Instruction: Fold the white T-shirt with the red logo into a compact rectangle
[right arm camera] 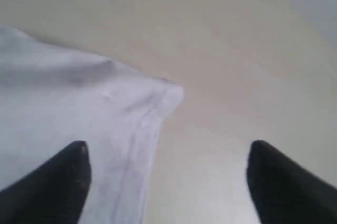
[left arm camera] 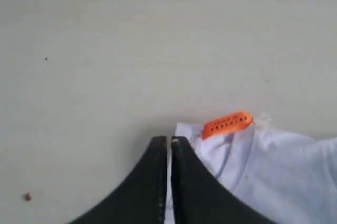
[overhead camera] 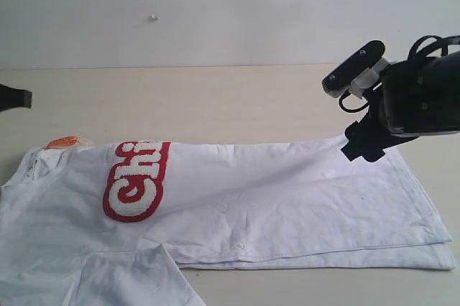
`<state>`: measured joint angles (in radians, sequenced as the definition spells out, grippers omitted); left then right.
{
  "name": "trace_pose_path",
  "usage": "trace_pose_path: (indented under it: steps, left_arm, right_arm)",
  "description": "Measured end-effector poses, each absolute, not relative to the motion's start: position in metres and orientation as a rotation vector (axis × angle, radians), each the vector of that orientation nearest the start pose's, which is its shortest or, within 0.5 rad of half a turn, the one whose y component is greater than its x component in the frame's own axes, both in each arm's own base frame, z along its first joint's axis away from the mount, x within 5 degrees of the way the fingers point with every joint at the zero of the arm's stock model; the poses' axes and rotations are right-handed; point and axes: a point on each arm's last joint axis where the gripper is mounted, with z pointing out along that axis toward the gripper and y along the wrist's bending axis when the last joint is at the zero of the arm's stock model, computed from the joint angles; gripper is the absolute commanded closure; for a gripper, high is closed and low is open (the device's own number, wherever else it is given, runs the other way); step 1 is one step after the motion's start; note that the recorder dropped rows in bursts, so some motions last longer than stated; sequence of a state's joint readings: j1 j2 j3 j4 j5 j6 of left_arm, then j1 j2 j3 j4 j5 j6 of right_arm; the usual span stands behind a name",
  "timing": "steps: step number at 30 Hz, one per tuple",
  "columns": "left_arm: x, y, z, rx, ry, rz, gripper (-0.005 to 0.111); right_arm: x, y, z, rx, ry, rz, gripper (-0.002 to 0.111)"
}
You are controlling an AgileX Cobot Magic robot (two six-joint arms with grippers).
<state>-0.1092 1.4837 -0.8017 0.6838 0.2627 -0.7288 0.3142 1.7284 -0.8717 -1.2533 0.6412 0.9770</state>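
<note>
The white T-shirt [overhead camera: 273,198] lies flat on the table, folded lengthwise, with its collar at the left and its hem at the right. The fold line cuts through the red logo [overhead camera: 136,180], leaving only "Chi" readable. An orange neck tag [overhead camera: 62,141] sits at the collar. My left gripper [overhead camera: 18,98] is at the left edge, beyond the collar; its fingers [left arm camera: 169,141] are shut, with a thin white sliver in the gap, beside the tag [left arm camera: 227,123]. My right gripper [overhead camera: 363,149] hangs open over the hem's far corner [right arm camera: 168,95]. One finger [right arm camera: 71,171] is above the cloth, the other [right arm camera: 274,174] above bare table.
The pale wooden table [overhead camera: 215,105] runs back to a white wall [overhead camera: 215,11]. A sleeve [overhead camera: 136,277] spreads toward the front edge. The hem layers [overhead camera: 431,248] end near the table's right side.
</note>
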Motion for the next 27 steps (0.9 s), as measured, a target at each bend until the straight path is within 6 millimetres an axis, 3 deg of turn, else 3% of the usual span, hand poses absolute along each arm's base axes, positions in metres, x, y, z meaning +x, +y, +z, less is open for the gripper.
trace_pose_path:
  steps: [4,10,14,16,22,27]
  left_arm:
    - [0.262,-0.013,0.217,-0.103,2.402,0.103,0.107]
    - [0.209,-0.013,0.207,-0.238,2.446,-0.026,0.107]
    - [0.187,-0.016,0.206,-0.202,2.5,-0.092,0.106]
    - [0.181,-0.019,0.204,-0.166,2.558,-0.124,0.101]
    - [0.166,-0.028,0.196,-0.092,2.732,-0.237,0.071]
    - [0.157,-0.03,0.193,-0.052,2.833,-0.264,0.058]
  right_arm:
    - [0.307,0.055,0.191,-0.402,2.481,-0.563,0.109]
    - [0.292,0.06,0.21,-0.298,2.535,-0.379,0.108]
    - [0.282,0.064,0.207,-0.329,2.607,-0.28,0.108]
    - [0.277,0.068,0.201,-0.35,2.656,-0.215,0.108]
    - [0.26,0.079,0.188,-0.446,2.77,-0.015,0.108]
    - [0.254,0.083,0.183,-0.481,2.795,0.072,0.108]
